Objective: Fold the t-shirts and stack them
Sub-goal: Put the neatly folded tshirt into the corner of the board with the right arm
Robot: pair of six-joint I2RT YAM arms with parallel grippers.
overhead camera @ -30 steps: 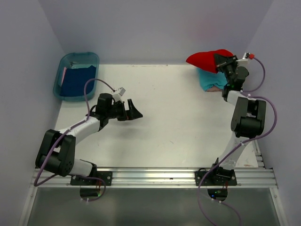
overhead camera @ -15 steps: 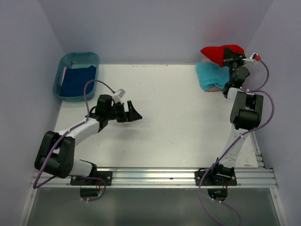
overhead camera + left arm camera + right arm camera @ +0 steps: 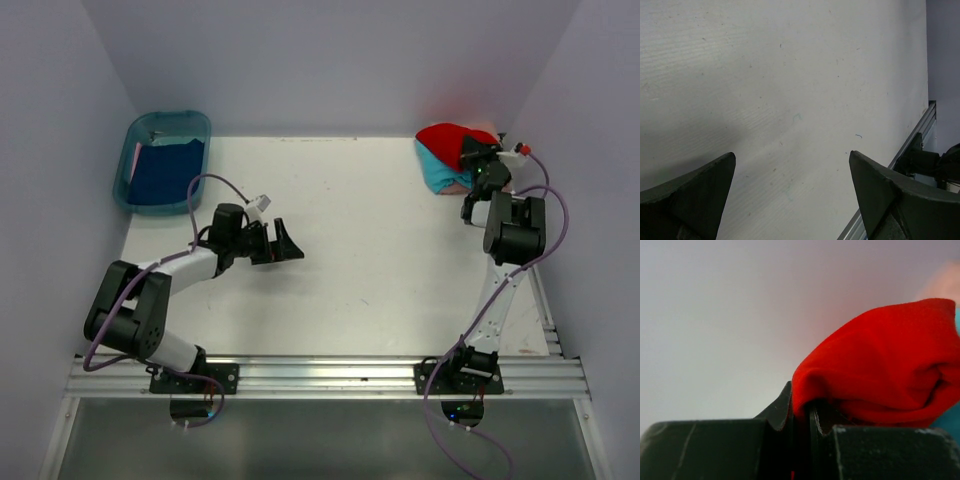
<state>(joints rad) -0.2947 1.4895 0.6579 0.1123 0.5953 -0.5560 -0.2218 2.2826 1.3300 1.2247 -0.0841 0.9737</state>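
The bright red t-shirt [image 3: 447, 141] is bunched at the table's far right corner, lying on the teal t-shirt [image 3: 436, 171], with a strip of pale pink t-shirt [image 3: 455, 186] under that. My right gripper [image 3: 470, 152] is shut on the red t-shirt's cloth [image 3: 880, 365], which covers part of the right wrist view. The dark blue t-shirt [image 3: 163, 172] lies in the tub at far left. My left gripper [image 3: 283, 242] is open and empty over bare table, its fingertips [image 3: 715, 175] wide apart.
A teal plastic tub [image 3: 135, 140] stands at the far left corner. Walls close the table on the left, back and right. A metal rail [image 3: 320, 372] runs along the near edge, and also shows in the left wrist view [image 3: 917, 135].
My right gripper has carried the red t-shirt from above the back wall down onto the teal t-shirt. The left arm has shifted slightly.
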